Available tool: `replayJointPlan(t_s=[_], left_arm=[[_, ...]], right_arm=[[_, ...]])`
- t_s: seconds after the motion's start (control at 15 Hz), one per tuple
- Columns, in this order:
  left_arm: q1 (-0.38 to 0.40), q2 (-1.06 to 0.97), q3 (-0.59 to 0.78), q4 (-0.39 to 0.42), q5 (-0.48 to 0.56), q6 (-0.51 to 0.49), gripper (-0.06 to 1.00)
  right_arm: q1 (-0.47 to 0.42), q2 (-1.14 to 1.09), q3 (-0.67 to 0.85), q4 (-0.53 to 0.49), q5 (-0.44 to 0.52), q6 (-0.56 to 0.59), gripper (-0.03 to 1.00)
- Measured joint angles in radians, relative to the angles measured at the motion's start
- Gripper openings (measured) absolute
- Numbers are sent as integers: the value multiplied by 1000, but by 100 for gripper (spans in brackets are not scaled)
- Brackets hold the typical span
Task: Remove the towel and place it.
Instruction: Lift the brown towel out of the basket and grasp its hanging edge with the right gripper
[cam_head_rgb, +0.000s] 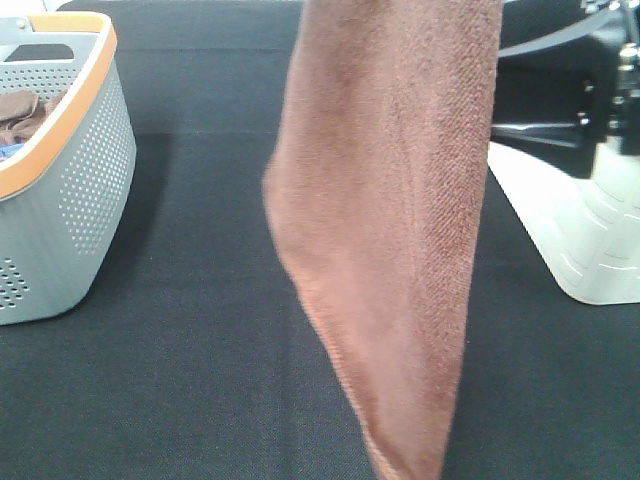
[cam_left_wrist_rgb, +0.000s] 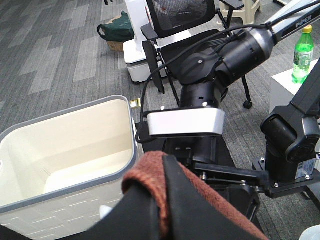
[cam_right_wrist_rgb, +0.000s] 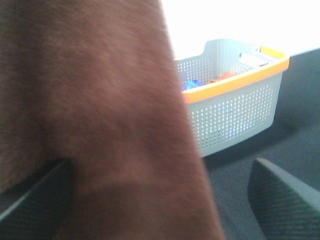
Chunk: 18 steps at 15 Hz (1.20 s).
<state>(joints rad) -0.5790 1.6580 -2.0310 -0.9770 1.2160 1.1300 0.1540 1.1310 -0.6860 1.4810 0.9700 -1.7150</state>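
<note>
1. Exterior high: hanging the towel (cam_head_rgb: 390, 230) in mid-air over the black tabletop (cam_head_rgb: 180, 380), well apart from the basket (cam_head_rgb: 90, 170) at the left edge; running out of frame above and below, so hiding whether its low corner is touching the tabletop.
2. Left wrist: pinching a fold of the towel between the closed fingers of the left end effector (cam_left_wrist_rgb: 157, 210), apparently carrying all of it from there.
3. Right wrist: standing wide open at the right end effector (cam_right_wrist_rgb: 157, 200), gripping nothing; hanging the towel just in front of one finger and leaving the other bare.
4. Judging the removal as done, the towel being clear of the basket; judging the placing as not yet done, nothing lying flat anywhere.
5. Not showing any marked place for it; possibly suiting the open tabletop or the white bin (cam_left_wrist_rgb: 75, 107), but guessing only.
6. Lying in the basket: a brown cloth (cam_head_rgb: 25, 110) and a blue item (cam_right_wrist_rgb: 192, 84), neither being touched.
7. Standing in the way: the right arm (cam_left_wrist_rgb: 220, 60), close ahead of the left end effector, and the towel itself, blocking much of the high view; risking a snag on the open right fingers.
8. Sitting well off in the background: a chair (cam_left_wrist_rgb: 180, 15) and a green bottle (cam_left_wrist_rgb: 303, 50), mattering little.
</note>
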Motion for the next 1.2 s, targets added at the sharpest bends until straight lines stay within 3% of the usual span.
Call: replayJointPlan(t_s=[0.4, 0.53, 0.73, 0.8, 0.93, 1.07, 1.13, 1.2], left_arm=[[0, 0, 0, 0, 0, 0, 0], [0, 0, 0, 0, 0, 1, 0], [0, 0, 0, 0, 0, 1, 0], [0, 0, 0, 0, 0, 1, 0], [0, 0, 0, 0, 0, 1, 0], [0, 0, 0, 2, 0, 1, 0], [0, 0, 0, 7, 0, 0, 0], [0, 0, 0, 22, 0, -13, 0]], right_arm=[[4, 66, -27, 0, 39, -17, 79], [65, 91, -27, -1, 23, -45, 76], [225, 121, -27, -51, -220, -75, 68], [249, 123, -27, -70, -291, -76, 62], [261, 123, -27, -78, -334, -76, 47], [261, 123, -27, -78, -341, -71, 15], [261, 123, -27, -78, -347, -64, 3], [261, 123, -27, -78, -357, -45, 0]])
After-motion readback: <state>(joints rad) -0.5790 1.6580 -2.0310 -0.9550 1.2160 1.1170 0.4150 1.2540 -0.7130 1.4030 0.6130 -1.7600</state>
